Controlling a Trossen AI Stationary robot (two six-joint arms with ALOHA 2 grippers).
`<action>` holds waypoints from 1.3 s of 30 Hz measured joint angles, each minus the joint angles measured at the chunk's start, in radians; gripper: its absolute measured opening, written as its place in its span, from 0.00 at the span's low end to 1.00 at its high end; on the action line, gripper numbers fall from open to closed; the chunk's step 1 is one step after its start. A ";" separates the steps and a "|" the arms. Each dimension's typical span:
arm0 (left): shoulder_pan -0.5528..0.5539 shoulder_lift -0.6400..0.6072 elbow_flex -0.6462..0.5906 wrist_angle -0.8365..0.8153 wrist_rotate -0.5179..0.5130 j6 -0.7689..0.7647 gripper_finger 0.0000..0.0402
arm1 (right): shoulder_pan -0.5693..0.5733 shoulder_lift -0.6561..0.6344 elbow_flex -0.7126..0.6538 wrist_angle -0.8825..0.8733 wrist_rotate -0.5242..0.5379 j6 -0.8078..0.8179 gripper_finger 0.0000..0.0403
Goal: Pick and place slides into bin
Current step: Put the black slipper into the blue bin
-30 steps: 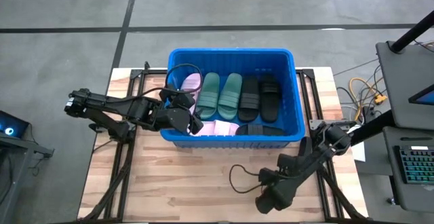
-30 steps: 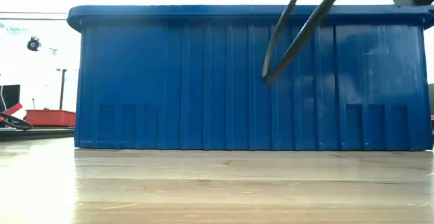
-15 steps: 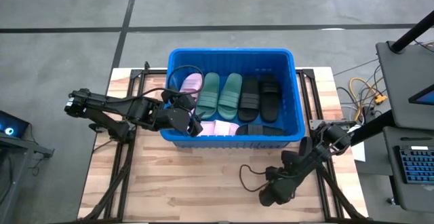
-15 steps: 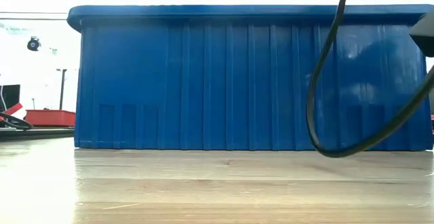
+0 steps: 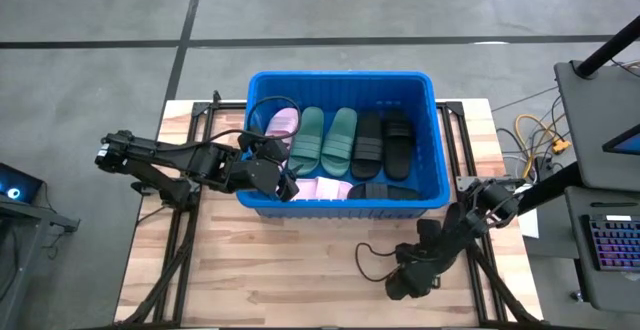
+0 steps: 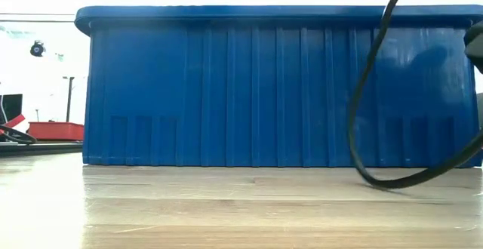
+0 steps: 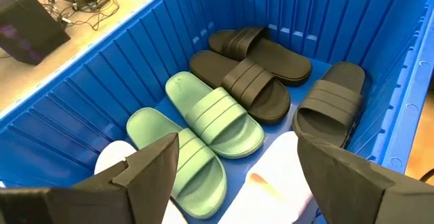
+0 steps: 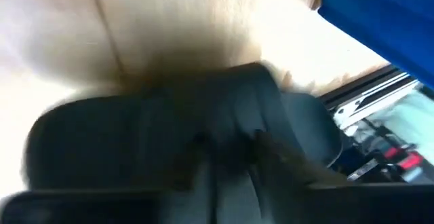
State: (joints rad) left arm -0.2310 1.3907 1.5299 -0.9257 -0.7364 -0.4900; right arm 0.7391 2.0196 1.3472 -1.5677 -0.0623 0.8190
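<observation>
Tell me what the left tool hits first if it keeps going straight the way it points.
Probably the pale pink slide on the bin floor, right ahead between the open left tool fingers; depth is uncertain.

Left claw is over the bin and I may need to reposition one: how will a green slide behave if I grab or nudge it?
The green slide looks like thick moulded foam, so probably light and slightly squashy rather than floppy. Its wide ribbed strap should give the open left claw purchase. Lying flat against its neighbours in the bin, it will likely slide, not roll.

The bin (image 5: 343,195) stands at the back middle of the table (image 5: 300,270); the slides (image 5: 340,138) lie side by side inside it
</observation>
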 joint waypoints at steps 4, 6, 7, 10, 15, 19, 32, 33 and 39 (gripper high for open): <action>0.000 0.000 0.000 0.000 0.000 0.000 0.71 | 0.000 -0.069 0.048 -0.010 -0.060 0.097 0.06; 0.000 0.000 0.000 0.000 0.000 0.000 0.71 | 0.001 -0.128 0.087 -0.004 -0.107 0.192 0.03; 0.000 0.000 0.000 0.000 0.000 0.000 0.71 | 0.004 -0.159 0.109 -0.004 -0.125 0.246 0.03; 0.000 0.000 0.000 0.000 0.001 0.006 0.71 | 0.013 -0.263 0.204 -0.002 -0.171 0.451 0.03; 0.000 0.000 0.000 0.000 0.000 0.032 0.71 | 0.041 -0.402 0.438 0.009 -0.038 0.867 0.02; 0.000 0.000 0.000 0.002 -0.002 0.033 0.71 | 0.037 -0.431 0.627 0.001 0.248 1.039 0.02; 0.001 -0.019 0.000 -0.002 0.007 0.032 0.71 | -0.182 -0.310 0.971 -0.003 0.472 0.631 0.02; 0.001 -0.025 0.000 -0.002 0.014 0.032 0.71 | -0.194 -0.306 0.990 -0.003 0.490 0.608 0.02; 0.001 -0.057 0.000 -0.002 0.033 0.025 0.71 | -0.229 -0.337 1.006 -0.005 0.601 0.542 0.02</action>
State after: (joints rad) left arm -0.2298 1.3336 1.5299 -0.9277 -0.7034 -0.4653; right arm 0.5101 1.6828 2.3535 -1.5726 0.5388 1.3607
